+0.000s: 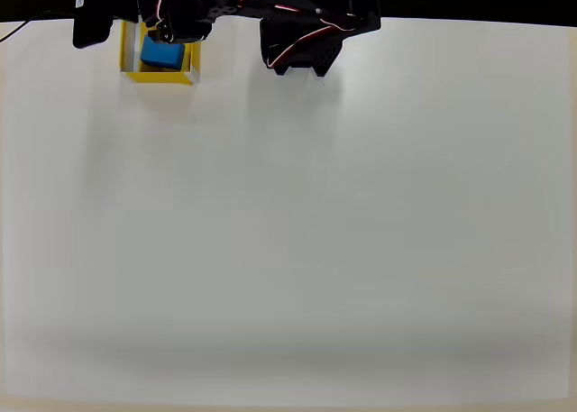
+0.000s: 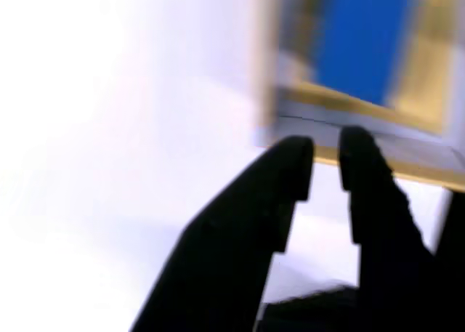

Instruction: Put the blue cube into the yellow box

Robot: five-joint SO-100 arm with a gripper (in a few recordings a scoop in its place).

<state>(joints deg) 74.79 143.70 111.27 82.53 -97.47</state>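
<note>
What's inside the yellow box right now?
The blue cube sits inside the yellow box, seen in both views. The arm covers the box's far edge in the overhead view, so that part stays hidden. The fingers hold nothing.

The white table (image 1: 297, 232) carried the yellow box (image 1: 160, 75) just beyond the gripper's (image 2: 325, 154) fingertips.

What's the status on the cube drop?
End effector nearly shut, holding nothing. Blue cube sits inside yellow box. Nothing in the way.
</note>
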